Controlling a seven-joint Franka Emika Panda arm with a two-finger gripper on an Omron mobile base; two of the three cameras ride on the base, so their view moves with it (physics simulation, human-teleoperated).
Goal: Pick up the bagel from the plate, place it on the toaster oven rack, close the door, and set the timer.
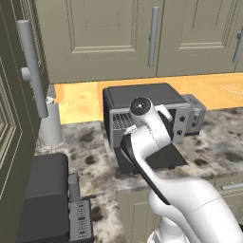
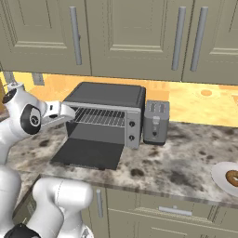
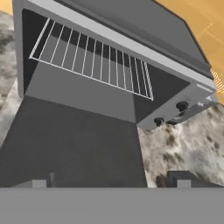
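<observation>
The toaster oven [image 2: 104, 100] stands on the counter with its door [image 2: 88, 153] folded down flat in front. Inside, the silver rack [image 3: 92, 57] spans the cavity and is bare; it also shows as the rack [image 2: 100, 116]. Two dark knobs [image 3: 181, 106] sit on the oven's side panel. My gripper [image 3: 109, 180] hovers above the lowered door [image 3: 65, 140], facing the cavity, open with nothing between its fingertips [image 3: 181, 179]. My hand [image 2: 62, 111] is at the oven's left front corner. The bagel [image 2: 232, 177] lies on a white plate [image 2: 221, 179] far right, near the counter's front edge.
A silver two-slot toaster [image 2: 155, 122] stands right beside the oven. A rounded dark appliance [image 1: 45, 199] sits at the counter's left front, with a white cylinder [image 1: 50, 126] behind it. Beige cabinet doors [image 2: 135, 32] hang above. A tall dark panel with a handle [image 1: 31, 66] bounds the left.
</observation>
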